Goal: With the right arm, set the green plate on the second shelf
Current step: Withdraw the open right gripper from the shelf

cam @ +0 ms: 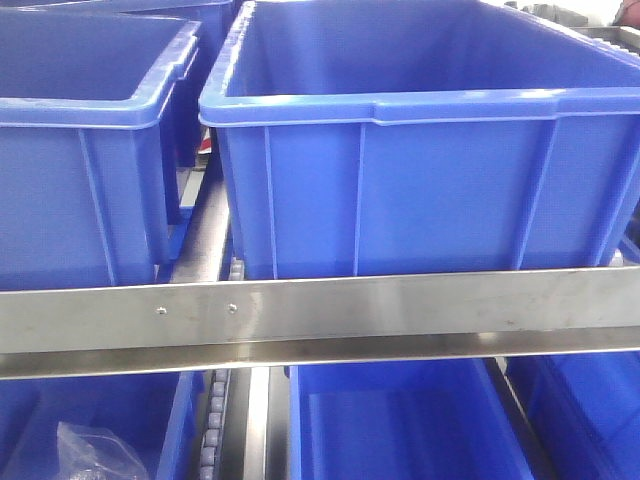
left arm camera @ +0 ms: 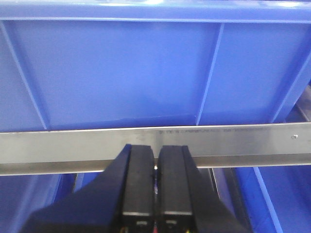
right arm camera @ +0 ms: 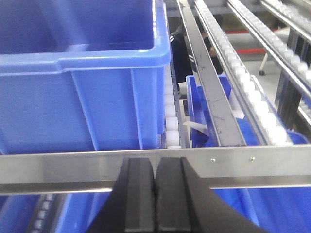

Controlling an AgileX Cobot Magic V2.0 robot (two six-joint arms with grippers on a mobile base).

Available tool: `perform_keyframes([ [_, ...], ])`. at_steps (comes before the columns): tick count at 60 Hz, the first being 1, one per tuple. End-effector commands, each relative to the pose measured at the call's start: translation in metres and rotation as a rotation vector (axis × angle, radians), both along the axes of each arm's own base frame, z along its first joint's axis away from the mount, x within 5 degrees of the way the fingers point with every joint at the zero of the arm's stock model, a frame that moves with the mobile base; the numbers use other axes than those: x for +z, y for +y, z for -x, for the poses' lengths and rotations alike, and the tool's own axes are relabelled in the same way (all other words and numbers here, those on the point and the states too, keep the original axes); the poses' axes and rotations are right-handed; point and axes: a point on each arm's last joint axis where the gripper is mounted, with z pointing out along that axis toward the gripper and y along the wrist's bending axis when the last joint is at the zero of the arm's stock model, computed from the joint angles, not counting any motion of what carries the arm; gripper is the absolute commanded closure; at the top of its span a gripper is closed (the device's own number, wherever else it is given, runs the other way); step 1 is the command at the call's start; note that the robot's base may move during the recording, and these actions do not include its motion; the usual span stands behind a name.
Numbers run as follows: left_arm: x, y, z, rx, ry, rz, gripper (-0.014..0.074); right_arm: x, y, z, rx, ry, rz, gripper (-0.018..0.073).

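Grippers both pressed together, empty: left gripper (left arm camera: 155,162) & right gripper (right arm camera: 155,170) sat at brushed-steel shelf rail (cam: 400,305) w/ rectangular blue plastic bins (cam: 420,190). No legible labels.

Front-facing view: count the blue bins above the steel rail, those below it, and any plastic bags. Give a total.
Upper blue bins, above the steel rail: 3, one only a sliver at the back
Lower blue bins: 3
Clear plastic bags: 1
Total: 7
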Motion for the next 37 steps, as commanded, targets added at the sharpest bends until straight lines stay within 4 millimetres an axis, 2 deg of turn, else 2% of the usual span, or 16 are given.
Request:
perform_keyframes([
  [1, -0.0052, 0.0002, -0.0011, 0.002, -0.061, -0.001, 0.0472, 0.0113, -0.0006, 0.0015, -0.007, -0.114, 0.014, 0.0505],
  [37, -0.0052, 0.0002, -0.0011, 0.002, -0.061, -0.001, 0.0472, 0.0113, -0.0006, 0.0015, -0.007, -0.114, 0.014, 0.0505],
])
